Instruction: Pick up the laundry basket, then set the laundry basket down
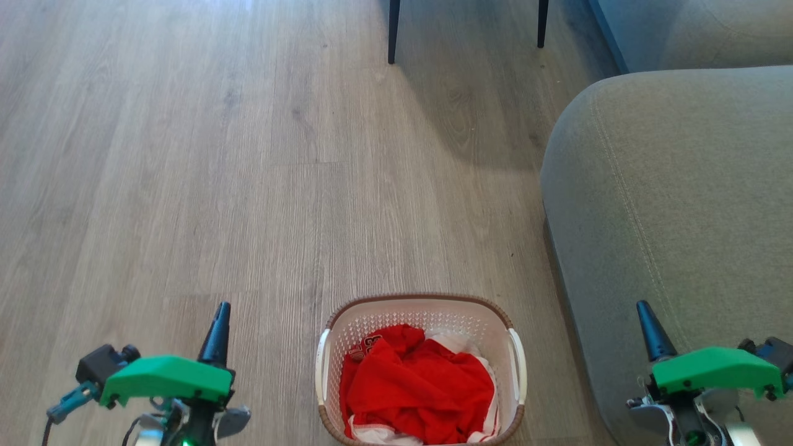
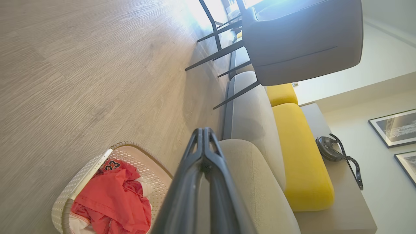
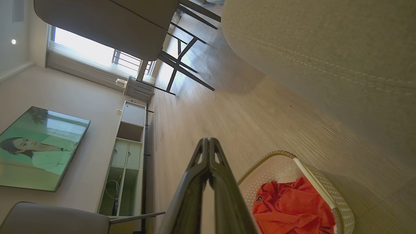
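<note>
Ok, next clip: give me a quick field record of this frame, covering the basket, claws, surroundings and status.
basket: laundry basket upright on the floor, between the two arms
contents: red clothes with some white cloth
left arm: left claw shut, empty, left of the basket, apart from it
right arm: right claw shut, empty, right of the basket, near the sofa
surroundings: grey sofa on the robot's right; dark chair legs further ahead
status: basket on the floor, neither claw touching it
</note>
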You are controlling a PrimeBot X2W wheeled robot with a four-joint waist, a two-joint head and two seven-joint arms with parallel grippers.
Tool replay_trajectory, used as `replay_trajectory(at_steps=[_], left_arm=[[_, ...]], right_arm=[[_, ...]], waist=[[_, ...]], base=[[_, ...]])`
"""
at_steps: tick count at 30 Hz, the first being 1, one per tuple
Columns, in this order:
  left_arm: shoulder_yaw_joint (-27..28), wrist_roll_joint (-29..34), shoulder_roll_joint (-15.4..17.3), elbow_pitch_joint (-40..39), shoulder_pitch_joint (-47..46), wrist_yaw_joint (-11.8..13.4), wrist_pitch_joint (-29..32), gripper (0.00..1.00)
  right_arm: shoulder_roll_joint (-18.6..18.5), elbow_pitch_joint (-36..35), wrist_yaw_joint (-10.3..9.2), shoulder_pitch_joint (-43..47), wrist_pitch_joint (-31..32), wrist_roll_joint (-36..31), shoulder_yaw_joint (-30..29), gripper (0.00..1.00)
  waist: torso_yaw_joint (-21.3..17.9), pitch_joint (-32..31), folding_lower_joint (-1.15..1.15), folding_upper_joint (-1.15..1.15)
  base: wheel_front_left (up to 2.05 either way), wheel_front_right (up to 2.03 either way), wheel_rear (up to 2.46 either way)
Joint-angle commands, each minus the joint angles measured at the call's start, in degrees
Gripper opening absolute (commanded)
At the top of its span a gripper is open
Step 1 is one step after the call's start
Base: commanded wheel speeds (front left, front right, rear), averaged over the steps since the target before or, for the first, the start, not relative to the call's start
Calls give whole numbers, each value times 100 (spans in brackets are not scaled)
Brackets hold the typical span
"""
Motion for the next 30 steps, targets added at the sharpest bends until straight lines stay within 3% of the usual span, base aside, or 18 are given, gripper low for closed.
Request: replay_trajectory(at_steps=[1,30], left_arm=[[231,-150,87,-185,-363,-58,48,0],[849,-2006,78,-183,-486,-382,546,0]], right_arm=[[-115,-156,28,-349,27,153,42,0],[-109,-52,38,-525,515,1928,-218,0]], waist=[[-3,3,0,0],[-94,77,0,0]], base=[[0,0,0],[0,0,0]])
